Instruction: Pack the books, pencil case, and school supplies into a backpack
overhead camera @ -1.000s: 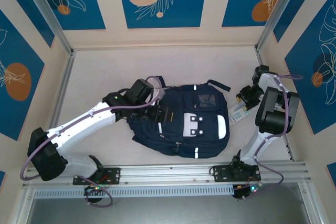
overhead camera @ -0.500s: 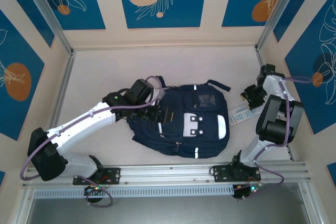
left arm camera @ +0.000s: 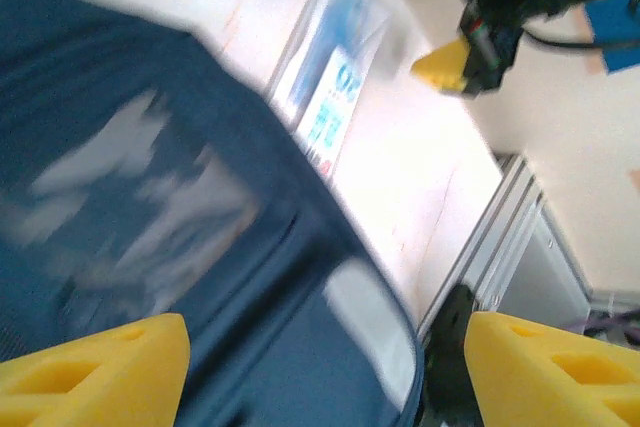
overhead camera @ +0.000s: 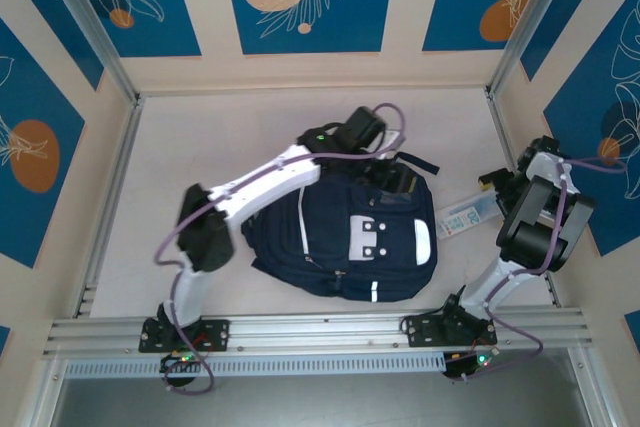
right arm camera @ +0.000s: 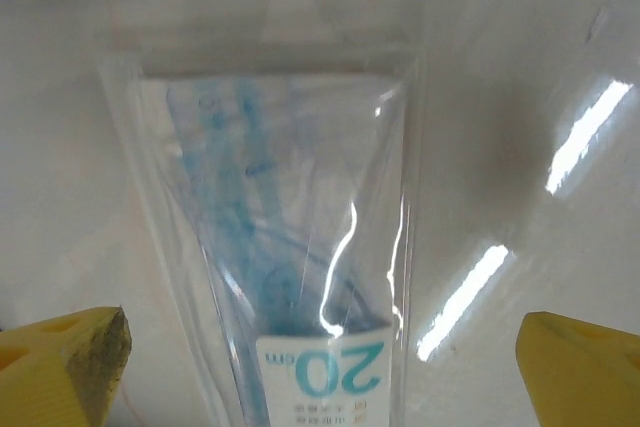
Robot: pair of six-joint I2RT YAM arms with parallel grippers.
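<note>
The right claw [right arm camera: 320, 372] stood wide and empty straight above the school supplies [right arm camera: 290, 247], a slim packet lying flat on the pale worktop [right arm camera: 520, 47]. Its long axis ran crossways to the fingers, so they straddled its narrow width. The backpack [overhead camera: 340, 237] lay near that claw, toward the left arm, and the left claw [left arm camera: 330, 367], also parted wide, hung over it, farther from the packet, which had bare worktop along both long edges
</note>
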